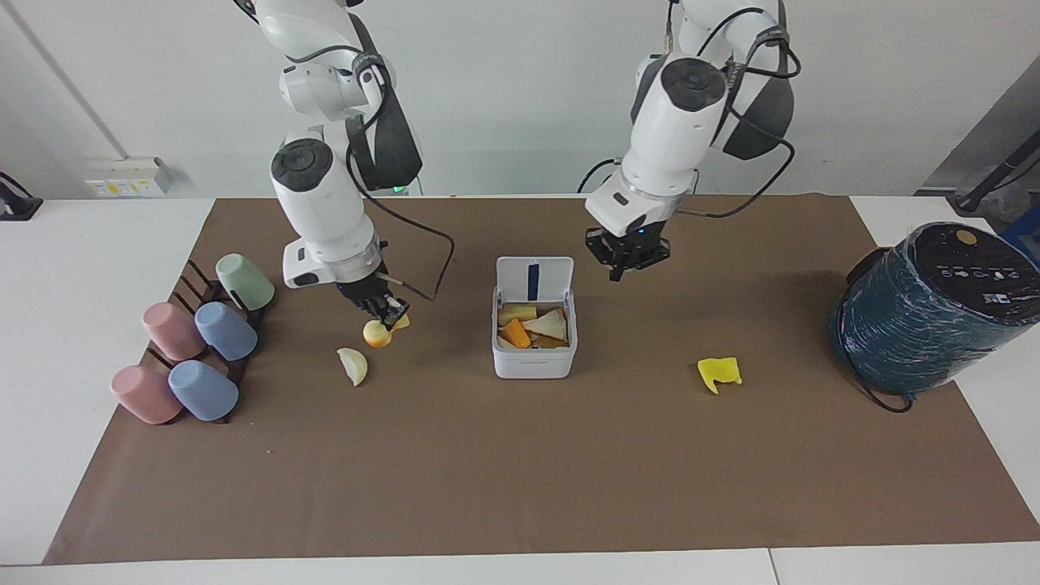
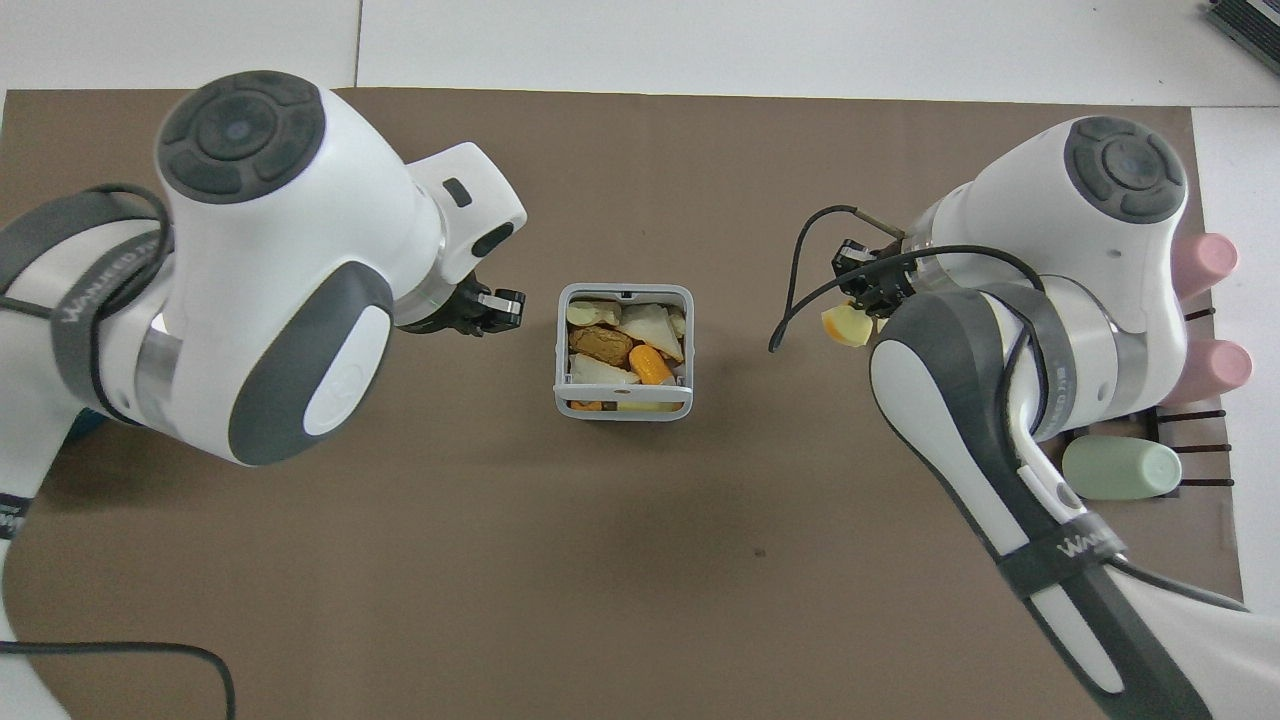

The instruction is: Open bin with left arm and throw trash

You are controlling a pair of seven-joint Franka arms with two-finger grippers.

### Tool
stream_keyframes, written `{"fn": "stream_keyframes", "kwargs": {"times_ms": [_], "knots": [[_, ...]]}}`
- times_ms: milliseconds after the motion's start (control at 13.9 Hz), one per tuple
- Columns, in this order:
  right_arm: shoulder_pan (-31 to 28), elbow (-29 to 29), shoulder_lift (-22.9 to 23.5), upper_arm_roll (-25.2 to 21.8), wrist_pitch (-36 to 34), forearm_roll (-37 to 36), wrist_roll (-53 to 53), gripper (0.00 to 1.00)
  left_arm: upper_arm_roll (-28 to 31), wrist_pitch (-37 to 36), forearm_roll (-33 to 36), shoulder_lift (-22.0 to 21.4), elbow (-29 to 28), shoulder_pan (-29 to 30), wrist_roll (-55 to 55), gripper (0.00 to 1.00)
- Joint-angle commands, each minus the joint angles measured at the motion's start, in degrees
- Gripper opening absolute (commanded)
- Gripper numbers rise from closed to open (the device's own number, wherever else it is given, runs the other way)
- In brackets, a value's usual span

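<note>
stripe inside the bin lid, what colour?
Dark blue stripe on the raised white lid, clearest in the facing view.

From overhead, the right arm (image 2: 1010, 400) hides the cream wedge (image 1: 354, 366).

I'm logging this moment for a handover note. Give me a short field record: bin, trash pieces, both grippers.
bin: lid up, several scraps inside
yellow-orange block: held in the air by the right gripper
cream wedge: on the mat, toward the right arm's end
yellow scrap: on the mat, toward the left arm's end
left gripper: raised beside the lid, holding nothing
</note>
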Motion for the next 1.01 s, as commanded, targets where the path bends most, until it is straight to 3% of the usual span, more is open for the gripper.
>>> {"fn": "stream_keyframes", "kwargs": {"times_ms": [0,216,361,505,722,794,866,938], "knots": [[-0.11,6.62,2.82,2.82,-1.25,4.88,6.07,0.0,-0.3,-0.15,-0.22,-1.76,-2.53,3.13,0.12,1.0],[-0.02,6.63,3.53,7.21,3.14,9.1,10.22,0.0,-0.3,3.79,0.91,-1.76,-4.11,8.58,3.54,1.0],[0.59,6.63,5.46,8.54,7.87,12.7,12.15,0.0,-0.3,11.94,1.8,-2.46,-9.09,11.75,8.98,1.0],[4.44,6.63,7.83,8.54,12.8,14.47,14.0,0.0,-0.39,18.37,2.59,-2.47,-14.02,14.04,9.61,1.0],[6.92,5.32,10.03,8.54,15.62,14.47,14.54,0.01,-0.39,22.87,4.17,-2.03,-16.41,14.4,10.49,1.0],[7.01,4.27,10.13,8.54,15.72,14.47,14.54,0.1,-0.3,23.93,4.61,-1.85,-17.12,14.23,10.41,1.0],[7.01,3.3,9.95,8.54,15.72,14.47,14.54,0.28,-0.39,24.72,7.05,-1.5,-17.56,14.23,10.41,1.0],[7.01,2.68,9.86,8.54,15.72,14.39,14.54,0.54,-0.39,26.64,7.85,-0.72,-18.69,14.49,10.5,1.0]]}}
